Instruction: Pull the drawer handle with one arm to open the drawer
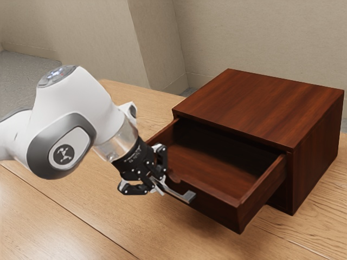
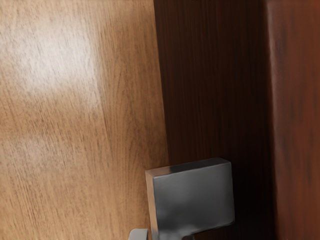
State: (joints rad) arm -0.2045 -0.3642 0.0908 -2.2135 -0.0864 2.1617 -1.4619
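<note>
In front of cabinet (image 1: 260, 103), drawer (image 1: 217, 173) is sticking well out above table (image 1: 65, 227). Gripper (image 1: 156, 183) is clamping metal handle (image 1: 181, 193) on drawer front, fingers closed on bar from two sides. Handle is looking rigid, smooth, probably slippery. Wooden drawer is likely sliding with some weight and friction. Best hold: bar's middle, pulling straight away from cabinet.

Grey handle (image 2: 192, 197) against dark drawer front (image 2: 210, 75), wooden table (image 2: 75, 125) beside
</note>
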